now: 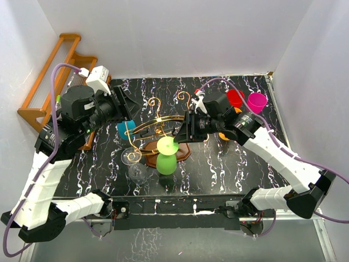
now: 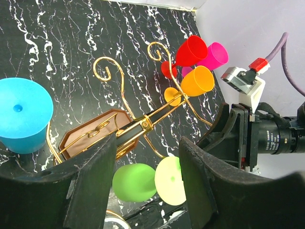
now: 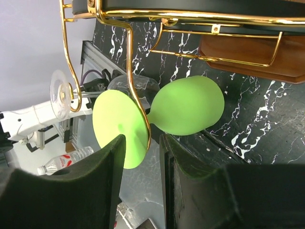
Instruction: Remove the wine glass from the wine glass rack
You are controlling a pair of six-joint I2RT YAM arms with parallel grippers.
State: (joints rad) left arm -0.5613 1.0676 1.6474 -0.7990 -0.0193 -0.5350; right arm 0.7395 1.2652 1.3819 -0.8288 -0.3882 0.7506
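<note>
Far left, a stepped wooden shelf rack [image 1: 69, 38] is leaning at the bench's [image 1: 229, 164] corner, well apart from everything else.

I am seeing the left gripper [image 2: 148, 143] hovering above the bench with its jaws standing half open and nothing between them. It is pointing along the wine glass rack [image 2: 144, 125].

A blue wine glass is hanging upside down on the rack's left end. A clear wine glass [image 1: 135, 172] is hanging from a curled gold hook at the near left of the rack.

The rack's reddish wooden base [image 2: 78, 143] is resting flat on the bench, with gold scrolls rising from it.

The green wine glass [image 3: 190, 112] is hanging on the rack at its near end. A gold wire is passing right by the stem, and its foot [image 3: 116, 129] is sitting against that wire. The bowl is pointing toward the near edge of the bench.

The right gripper [image 3: 143, 140] is reaching in from the right. Its jaws are standing narrow, with the lower rim of the green foot dipping between them. I cannot tell whether they are pinching it.

Behind the right arm, an orange wine glass, a red wine glass and a magenta wine glass are clustering together.
</note>
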